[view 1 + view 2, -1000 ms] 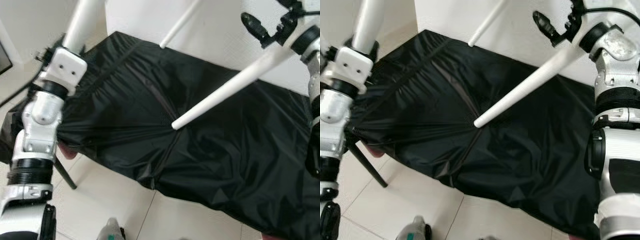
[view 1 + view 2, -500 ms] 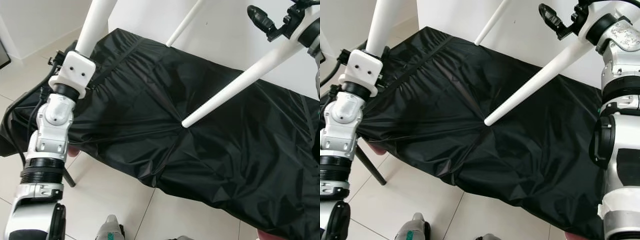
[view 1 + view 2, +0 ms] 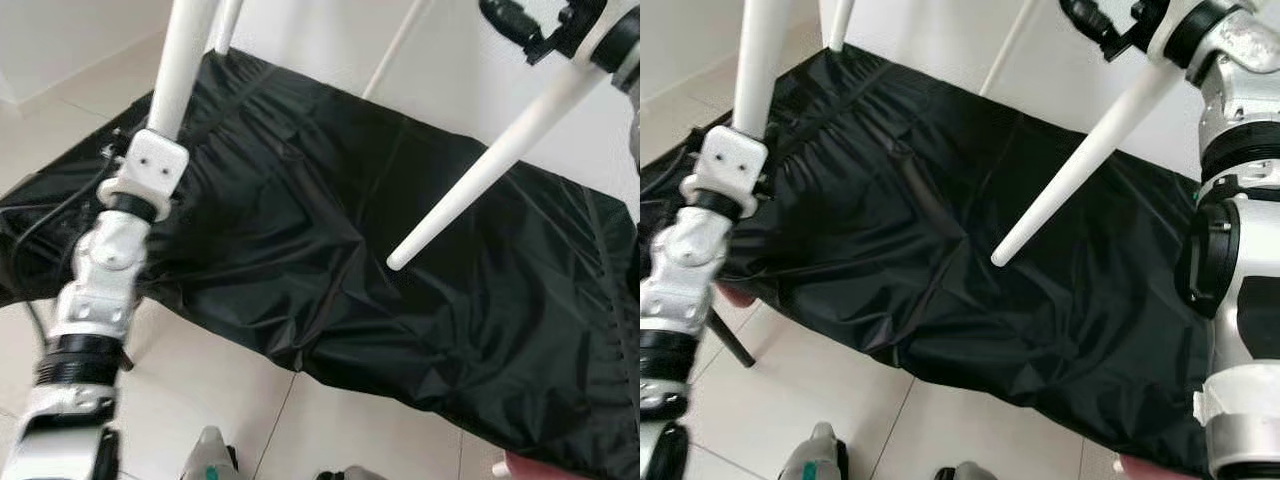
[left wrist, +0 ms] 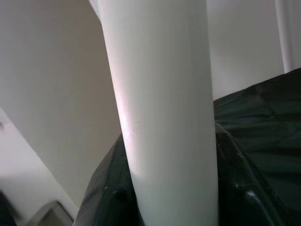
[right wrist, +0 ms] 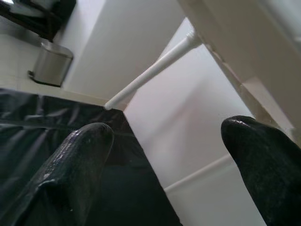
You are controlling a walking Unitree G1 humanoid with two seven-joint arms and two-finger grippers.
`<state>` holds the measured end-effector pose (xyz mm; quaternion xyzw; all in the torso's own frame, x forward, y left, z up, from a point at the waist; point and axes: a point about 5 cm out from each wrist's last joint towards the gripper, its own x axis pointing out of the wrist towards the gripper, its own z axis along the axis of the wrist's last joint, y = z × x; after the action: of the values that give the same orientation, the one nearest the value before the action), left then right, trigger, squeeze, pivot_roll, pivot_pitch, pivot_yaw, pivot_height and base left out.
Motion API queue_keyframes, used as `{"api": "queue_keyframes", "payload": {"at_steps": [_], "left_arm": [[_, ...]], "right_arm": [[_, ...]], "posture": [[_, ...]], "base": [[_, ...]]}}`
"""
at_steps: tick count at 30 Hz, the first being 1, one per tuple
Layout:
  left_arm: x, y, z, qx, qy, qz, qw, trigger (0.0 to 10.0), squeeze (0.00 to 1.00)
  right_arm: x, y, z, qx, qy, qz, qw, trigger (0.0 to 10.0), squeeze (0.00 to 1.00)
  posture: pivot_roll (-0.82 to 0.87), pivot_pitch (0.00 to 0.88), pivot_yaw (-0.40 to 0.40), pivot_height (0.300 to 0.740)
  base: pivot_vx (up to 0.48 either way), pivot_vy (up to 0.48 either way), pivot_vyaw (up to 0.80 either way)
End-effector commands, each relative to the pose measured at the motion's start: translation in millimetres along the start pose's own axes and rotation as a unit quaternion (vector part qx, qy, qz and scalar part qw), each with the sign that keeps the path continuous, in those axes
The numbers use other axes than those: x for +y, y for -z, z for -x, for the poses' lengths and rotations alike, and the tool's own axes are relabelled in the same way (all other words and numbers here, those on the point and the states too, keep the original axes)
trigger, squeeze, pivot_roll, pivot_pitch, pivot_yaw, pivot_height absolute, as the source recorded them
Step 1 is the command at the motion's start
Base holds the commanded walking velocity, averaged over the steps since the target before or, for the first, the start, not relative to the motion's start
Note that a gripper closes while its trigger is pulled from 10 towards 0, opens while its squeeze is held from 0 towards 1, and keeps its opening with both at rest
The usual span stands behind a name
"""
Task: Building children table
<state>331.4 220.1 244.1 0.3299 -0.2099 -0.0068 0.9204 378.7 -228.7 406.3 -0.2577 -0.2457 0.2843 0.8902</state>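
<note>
Two black fingers (image 5: 70, 174) of the right gripper (image 5: 164, 165) stand spread apart with nothing between them, up at the far right beside a slanting white table leg (image 3: 480, 170). On the left, the left gripper (image 3: 150, 165) is clenched around another white leg (image 4: 164, 117), upright above the black cloth (image 3: 330, 250) covering the surface below.

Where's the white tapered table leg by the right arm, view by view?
Left eye: white tapered table leg runs diagonally at upper right, tip over the black cloth.
Right eye: same leg, upper middle.
Left wrist: a different, thick leg.
Right wrist: cannot tell.
Shared landmark: the black cloth.
</note>
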Motion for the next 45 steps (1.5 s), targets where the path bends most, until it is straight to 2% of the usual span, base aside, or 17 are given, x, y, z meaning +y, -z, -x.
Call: {"api": "queue_keyframes", "payload": {"at_steps": [1,3,9,16,19,22,24,25,26,28,31,32,35,36,38,43,45], "left_arm": [[14.7,21,11.7,0.058,0.008,-0.074,0.995,0.0,0.0],[27.6,13,7.2,0.043,-0.009,-0.078,0.996,0.0,0.0],[28.5,13,4.7,0.038,-0.023,-0.074,0.996,0.0,0.0],[27.9,4,-0.6,0.03,-0.049,-0.055,0.997,0.0,0.0],[28.1,3,-0.1,0.036,-0.046,-0.055,0.997,0.0,0.0],[29.7,5,1.0,0.039,-0.05,-0.048,0.997,0.0,0.0],[32.7,6,-0.6,0.04,-0.053,-0.045,0.997,0.0,0.0],[32.7,6,-0.6,0.04,-0.053,-0.045,0.997,0.0,0.0],[34.2,5,-2.4,0.039,-0.054,-0.045,0.997,0.0,0.0],[35.0,5,-3.6,0.038,-0.055,-0.046,0.997,0.0,0.0],[35.9,3,-8.4,0.038,-0.059,-0.038,0.997,0.0,0.0],[35.9,3,-8.4,0.038,-0.059,-0.038,0.997,0.0,0.0],[33.4,1,-12.6,0.035,-0.058,-0.032,0.997,0.0,0.0],[33.4,1,-12.6,0.035,-0.058,-0.032,0.997,0.0,0.0],[32.9,-1,-15.2,0.032,-0.058,-0.031,0.997,0.0,0.0],[32.3,-4,-18.0,0.026,-0.058,-0.029,0.998,0.0,0.0],[32.8,-6,-20.0,0.023,-0.057,-0.029,0.998,0.0,0.0]], "right_arm": [[-27.8,-38,12.3,-0.067,0.051,0.028,0.996,10.0,0.0],[-21.1,-35,6.1,-0.066,0.028,0.018,0.997,10.0,0.0],[-16.9,-34,1.5,-0.079,0.019,0.003,0.997,10.0,0.0],[-12.2,-46,-1.4,-0.127,0.008,0.044,0.991,10.0,0.0],[-9.8,-49,0.3,-0.16,-0.021,0.027,0.987,10.0,0.0],[0.9,-37,4.2,-0.157,-0.079,0.028,0.984,10.0,0.0],[16.7,-18,9.3,-0.133,-0.161,0.016,0.978,10.0,0.0],[16.7,-18,9.3,-0.133,-0.161,0.016,0.978,10.0,0.0],[25.0,-7,11.7,-0.114,-0.203,-0.002,0.972,10.0,0.0],[30.6,0,13.7,-0.102,-0.231,-0.014,0.967,10.0,0.0],[60.6,28,23.8,-0.056,-0.337,-0.05,0.939,10.0,0.0],[60.6,28,23.8,-0.056,-0.337,-0.05,0.939,10.0,0.0],[93.8,50,36.7,-0.011,-0.41,-0.076,0.909,10.0,0.0],[93.8,50,36.7,-0.011,-0.41,-0.076,0.909,10.0,0.0],[110.1,59,45.0,0.01,-0.442,-0.091,0.893,10.0,0.0],[120.3,67,54.6,0.021,-0.454,-0.107,0.884,10.0,0.0],[118.6,85,75.9,0.078,-0.443,-0.119,0.885,10.0,0.0]], "posture": [[0.09,0.0,-0.174,0.74],[0.09,0.0,-0.177,0.74],[0.1,0.0,-0.176,0.74],[0.11,0.0,-0.184,0.74],[0.11,0.0,-0.185,0.74],[0.11,0.0,-0.18,0.74],[0.1,0.0,-0.174,0.74],[0.1,0.0,-0.174,0.74],[0.09,0.0,-0.172,0.74],[0.09,0.0,-0.172,0.74],[0.08,0.0,-0.17,0.74],[0.08,0.0,-0.17,0.74],[0.07,0.0,-0.166,0.74],[0.07,0.0,-0.166,0.74],[0.06,0.0,-0.168,0.74],[0.06,0.0,-0.168,0.74],[0.05,0.0,-0.159,0.74]], "base": [[0.0,0.0,0.0],[0.0,0.0,0.0],[0.0,0.0,0.0],[0.0,0.0,0.0],[0.0,0.0,0.0],[0.0,0.0,0.0],[0.0,0.0,0.0],[0.0,0.0,0.0],[0.0,0.0,0.0],[0.0,0.0,0.0],[0.0,0.0,0.0],[0.0,0.0,0.0],[0.0,0.0,0.0],[0.0,0.0,0.0],[0.0,0.0,0.0],[0.0,0.0,0.0],[0.0,0.0,0.0]]}}
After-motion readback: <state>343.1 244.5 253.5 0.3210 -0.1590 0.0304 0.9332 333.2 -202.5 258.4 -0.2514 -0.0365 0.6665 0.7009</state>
